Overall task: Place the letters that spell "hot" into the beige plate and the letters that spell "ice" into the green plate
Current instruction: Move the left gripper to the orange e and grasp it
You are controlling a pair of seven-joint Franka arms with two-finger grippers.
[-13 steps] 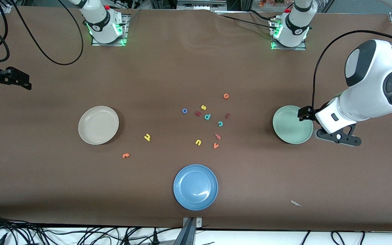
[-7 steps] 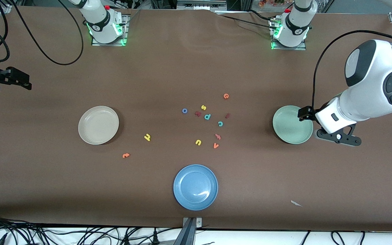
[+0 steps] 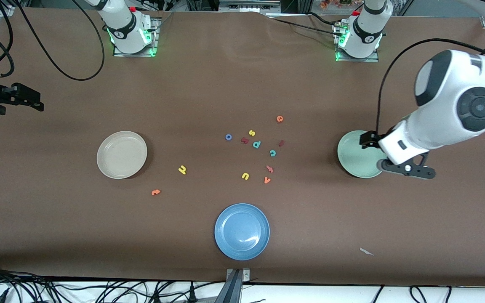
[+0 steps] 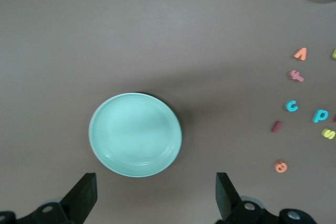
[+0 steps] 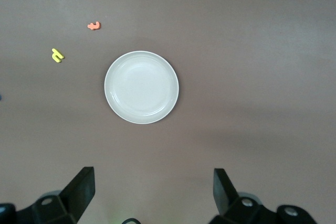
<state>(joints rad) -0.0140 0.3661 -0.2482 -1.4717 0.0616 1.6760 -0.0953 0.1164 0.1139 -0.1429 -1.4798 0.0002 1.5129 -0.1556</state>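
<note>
The green plate [image 3: 356,156] lies empty at the left arm's end, and my left gripper [image 4: 156,198] hangs open high over its edge. The beige plate [image 3: 121,154] is empty too; my right gripper [image 5: 154,193] is open high above the table beside it. Mid-table lie the blue o [image 3: 228,136], maroon i [image 3: 281,143], teal c [image 3: 273,152] and orange e [image 3: 279,118]. The yellow h [image 3: 182,169] and orange t [image 3: 155,192] lie closer to the beige plate. The left wrist view shows the green plate [image 4: 135,134], c [image 4: 292,105], i [image 4: 275,126] and e [image 4: 281,167].
A blue plate [image 3: 242,231] sits near the front edge. Other letters lie among the task ones: yellow s [image 3: 251,133], teal p [image 3: 257,144], a dark red letter [image 3: 244,140], yellow u [image 3: 245,176], orange v [image 3: 267,180], a pink letter [image 3: 269,168]. A paper scrap [image 3: 366,251] lies near the front.
The left arm has swung a little toward the table's middle, so its hand now covers part of the green plate's rim. The right hand shifted slightly. No letter moved.
</note>
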